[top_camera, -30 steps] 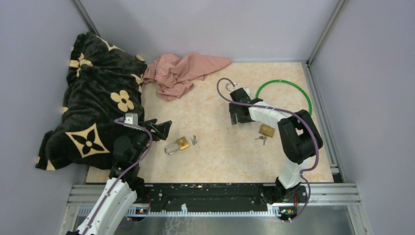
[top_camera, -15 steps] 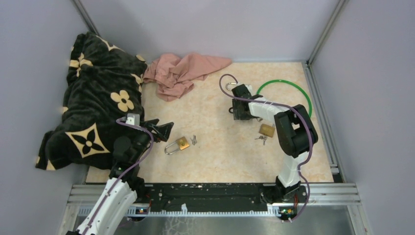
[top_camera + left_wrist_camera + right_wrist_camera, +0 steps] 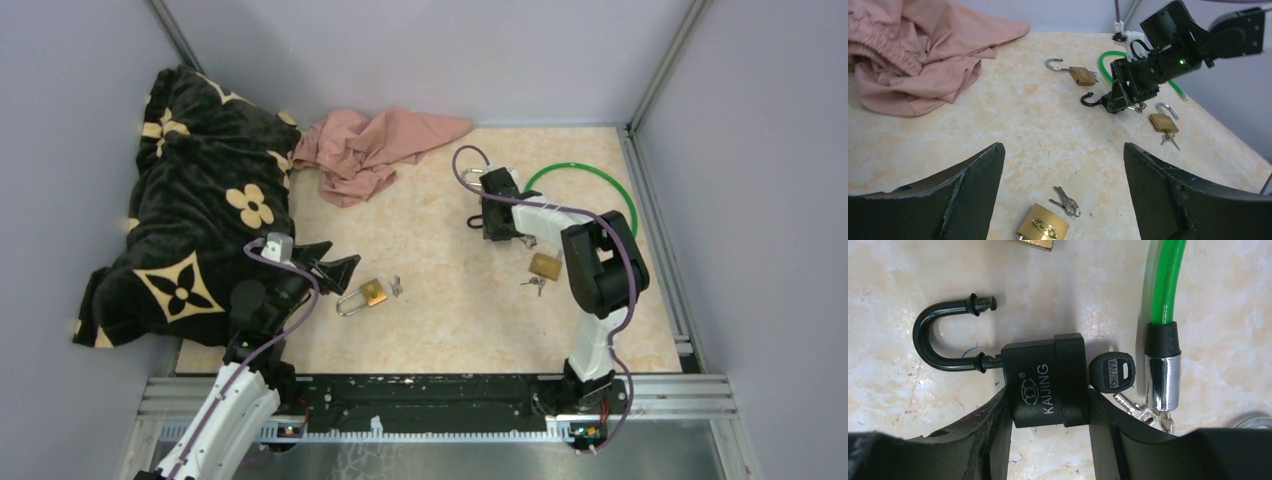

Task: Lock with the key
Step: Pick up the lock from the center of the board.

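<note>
Black padlock [image 3: 1047, 382] within right tool [image 3: 1049, 399]

Light even and diffuse from above, worktop [image 3: 430, 310] bright out to its far corners, shadows faint and short beside the black padlock [image 3: 1048, 380], small glare on the chrome ferrule [image 3: 1163, 382], left gripper [image 3: 1063, 147] fingers [image 3: 973, 190] slightly soft near the lens.

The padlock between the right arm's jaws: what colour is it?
The padlock is black, body and shackle alike; best seen in the right wrist view.
</note>
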